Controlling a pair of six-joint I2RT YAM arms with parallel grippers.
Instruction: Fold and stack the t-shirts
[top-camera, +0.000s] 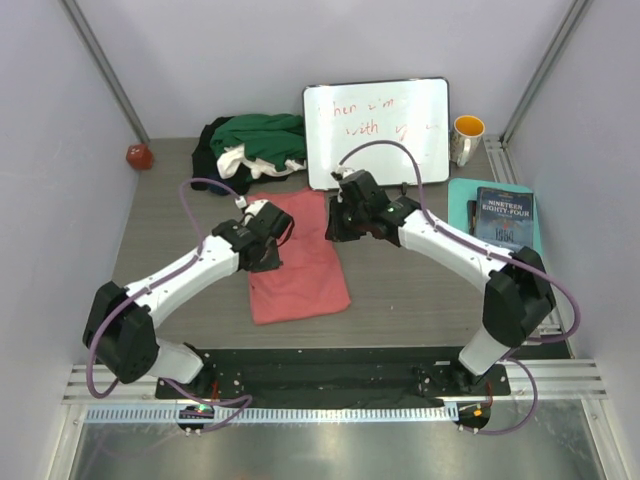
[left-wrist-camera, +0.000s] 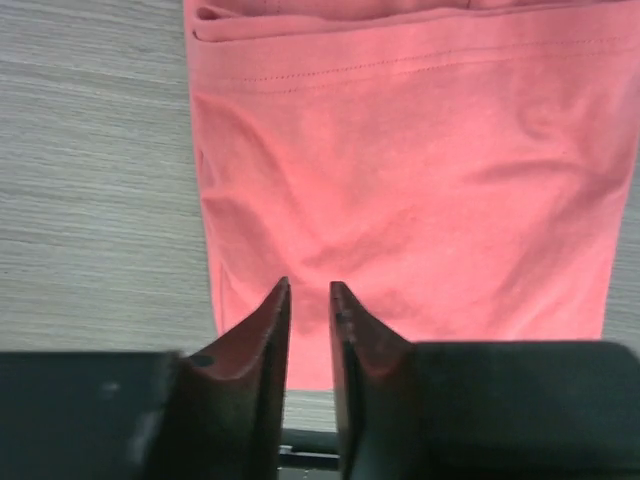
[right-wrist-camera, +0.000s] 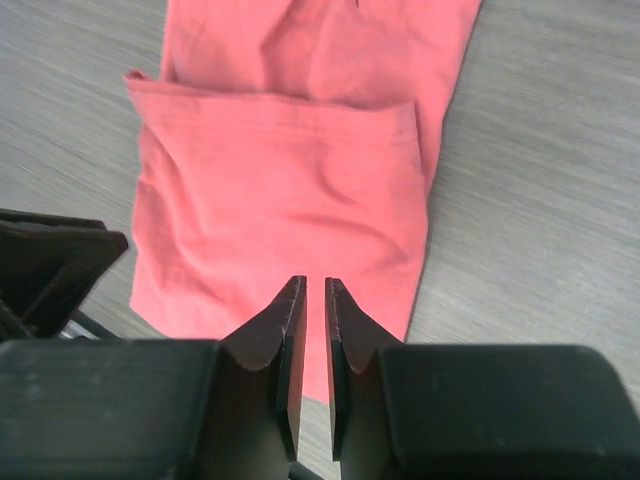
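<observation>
The salmon-pink shirt lies flat in the middle of the desk, folded into a long narrow strip running from the far side toward the arms. In the right wrist view one layer is doubled over on top of the rest. The left fingers hover over its far left part, slightly parted with only a thin gap, and nothing is held between them. The right fingers hang above the far right edge, parted just as narrowly and also empty. At the back left, close behind the pink shirt's far end, the dark green shirt, white shirt and black shirt sit in a loose heap. Beside the heap leans a whiteboard with red writing. A mug stands to its right, near a book on a teal mat. A red ball rests at the far left.
</observation>
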